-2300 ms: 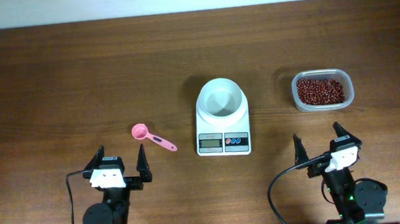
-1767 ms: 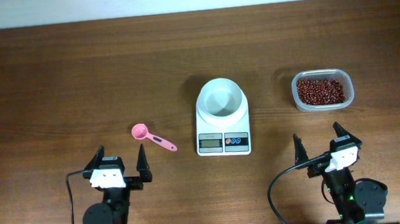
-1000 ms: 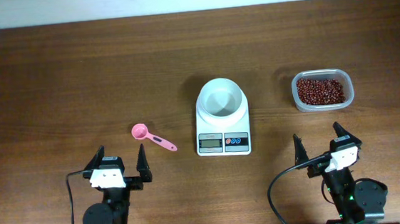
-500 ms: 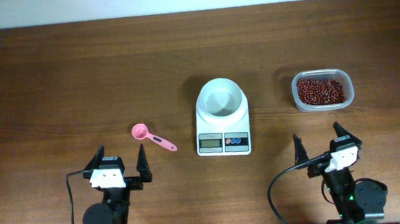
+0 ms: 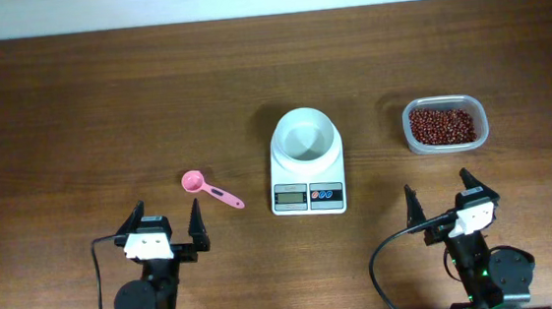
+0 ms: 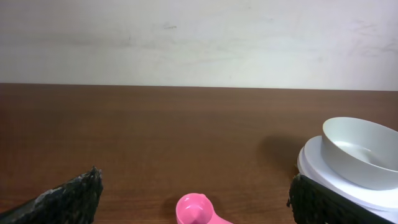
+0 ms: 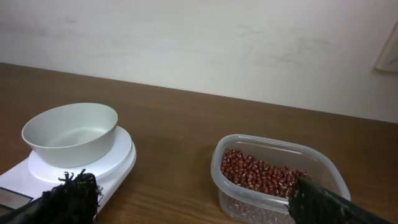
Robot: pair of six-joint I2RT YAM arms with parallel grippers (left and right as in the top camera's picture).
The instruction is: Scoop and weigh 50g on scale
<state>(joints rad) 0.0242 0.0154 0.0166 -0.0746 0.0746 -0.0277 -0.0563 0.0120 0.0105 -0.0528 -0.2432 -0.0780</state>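
Nothing is moving since before. The left hand (image 5: 168,207) and right hand (image 5: 437,183) are sitting wide open, empty; bare worktop (image 5: 105,109) is surrounding the scale (image 5: 306,162).

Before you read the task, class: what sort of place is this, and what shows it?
Likely a robot lab bench set up for weighing: a wooden table, a scale with an empty bowl, a tub of beans, and a pink scoop.

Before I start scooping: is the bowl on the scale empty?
Empty. The bowl shows only its bare white inside in all views; the beans all lie in the tub.
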